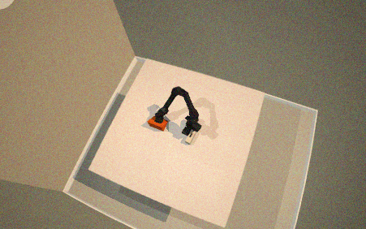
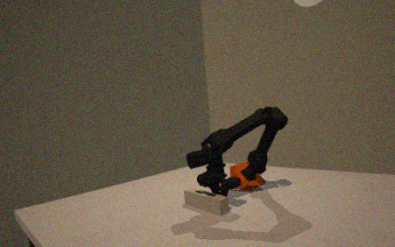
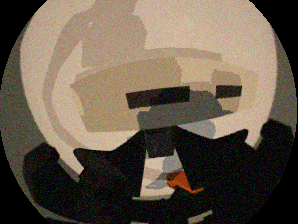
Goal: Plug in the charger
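The cream power strip (image 1: 190,138) (image 2: 206,201) (image 3: 120,99) lies flat on the table. In the wrist view it shows two dark outlet slots: a long one (image 3: 156,98) near the middle and a smaller one (image 3: 228,91) at the right. My gripper (image 1: 187,131) (image 2: 211,189) (image 3: 157,128) is shut on the grey two-prong charger (image 3: 172,117). It holds the charger by the strip's edge on the arm's base side, short of the long slot. The prongs are hidden, but they are not in either slot.
The arm's orange base (image 1: 157,123) (image 2: 243,173) stands just behind the strip. The pale table (image 1: 162,174) (image 2: 328,210) ends at edges on all sides. Walls (image 2: 88,88) rise at the back and left.
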Motion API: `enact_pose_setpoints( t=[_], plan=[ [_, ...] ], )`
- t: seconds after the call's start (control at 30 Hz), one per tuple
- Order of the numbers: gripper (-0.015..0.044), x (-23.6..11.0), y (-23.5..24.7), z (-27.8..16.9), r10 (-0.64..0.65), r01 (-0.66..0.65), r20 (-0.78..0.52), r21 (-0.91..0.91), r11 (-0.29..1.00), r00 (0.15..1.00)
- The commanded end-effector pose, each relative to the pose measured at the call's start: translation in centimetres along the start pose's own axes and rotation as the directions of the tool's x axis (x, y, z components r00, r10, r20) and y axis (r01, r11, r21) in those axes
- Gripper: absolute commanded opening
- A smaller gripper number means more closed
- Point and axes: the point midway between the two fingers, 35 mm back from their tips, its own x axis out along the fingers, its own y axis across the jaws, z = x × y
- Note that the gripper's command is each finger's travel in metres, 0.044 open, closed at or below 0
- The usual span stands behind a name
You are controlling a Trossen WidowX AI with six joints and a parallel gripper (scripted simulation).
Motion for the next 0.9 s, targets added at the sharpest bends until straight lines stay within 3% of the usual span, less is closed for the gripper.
enact_pose_setpoints(
  t=[0.0,0.87],
  plan=[
    [0.0,-0.2,0.18,1.09,-0.001,0.002,0.026,-0.022,1.0,1.0],
    [0.0,-0.16,0.18,0.79,-0.001,0.002,0.025,-0.022,1.0,1.0]
  ],
)
